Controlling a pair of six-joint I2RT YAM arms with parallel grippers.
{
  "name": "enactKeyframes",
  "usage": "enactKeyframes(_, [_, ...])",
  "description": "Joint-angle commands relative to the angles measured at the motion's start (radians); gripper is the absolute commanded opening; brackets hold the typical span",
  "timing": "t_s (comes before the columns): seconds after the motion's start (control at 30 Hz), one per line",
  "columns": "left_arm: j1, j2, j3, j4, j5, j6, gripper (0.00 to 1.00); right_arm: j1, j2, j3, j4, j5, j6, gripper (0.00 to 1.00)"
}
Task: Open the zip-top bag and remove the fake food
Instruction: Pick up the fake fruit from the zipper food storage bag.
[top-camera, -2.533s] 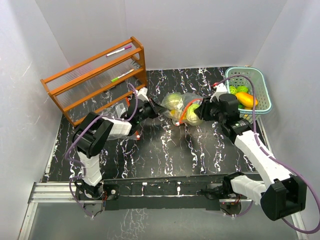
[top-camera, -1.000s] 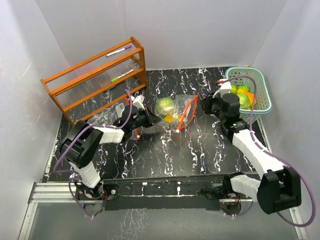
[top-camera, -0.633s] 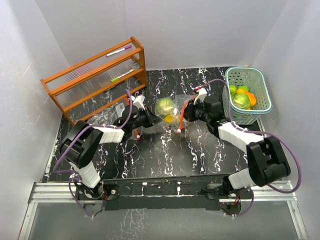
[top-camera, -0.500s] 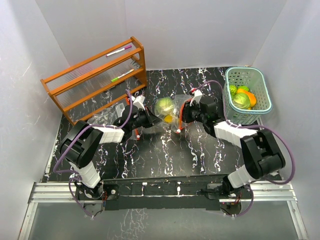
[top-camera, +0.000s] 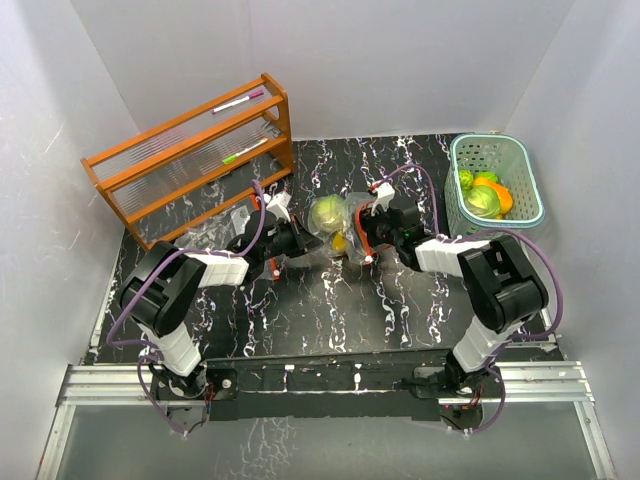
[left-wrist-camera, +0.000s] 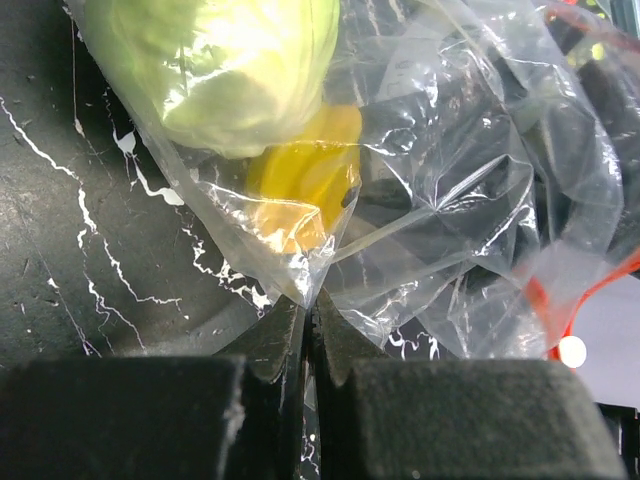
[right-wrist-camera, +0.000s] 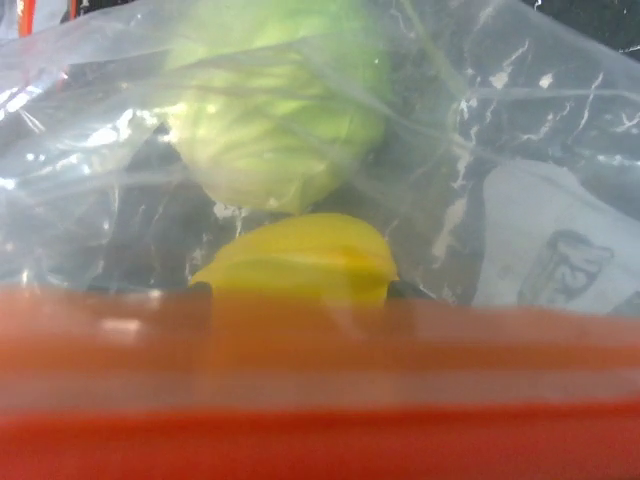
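The clear bag (top-camera: 352, 215) lies at the middle of the frame on the black marbled table (top-camera: 330, 300); a pale-green cabbage ball (top-camera: 327, 213) and a yellow piece (top-camera: 340, 240) are seen inside it. One corner is pinched by the left claw (left-wrist-camera: 310, 310), with the jaws pressed together on the plastic; the right claw (top-camera: 370, 228) is set at the orange zip strip (right-wrist-camera: 320, 400), and its jaws are apart. More toy food (top-camera: 484, 197) is held in the basket (top-camera: 490, 150) at upper right.

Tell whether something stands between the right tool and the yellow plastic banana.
Yes: the orange zip strip of the clear plastic bag lies across before the right tool, the yellow plastic banana behind it.
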Motion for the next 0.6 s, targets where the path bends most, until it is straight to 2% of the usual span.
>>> enactKeyframes(0.0, [0.004,-0.022,0.032,-0.018,0.018,0.016,0.0,0.033,-0.094,-0.012,0.144,0.042,-0.051,0.77])
enactKeyframes(0.1, [0.003,-0.024,0.026,-0.006,0.018,0.008,0.0,0.041,-0.093,0.011,0.155,0.04,-0.07,0.87])
enactKeyframes(0.23, [0.004,-0.019,0.028,-0.001,0.027,-0.001,0.0,0.046,0.017,0.065,0.138,0.014,-0.09,0.98])
enactKeyframes(0.37, [0.003,-0.025,0.041,-0.025,0.03,0.01,0.0,0.059,0.139,0.078,0.152,0.019,-0.094,0.98])
enactKeyframes(0.57, [0.004,-0.04,0.05,-0.065,0.024,0.034,0.0,0.076,0.17,0.04,0.163,0.035,-0.095,0.98])
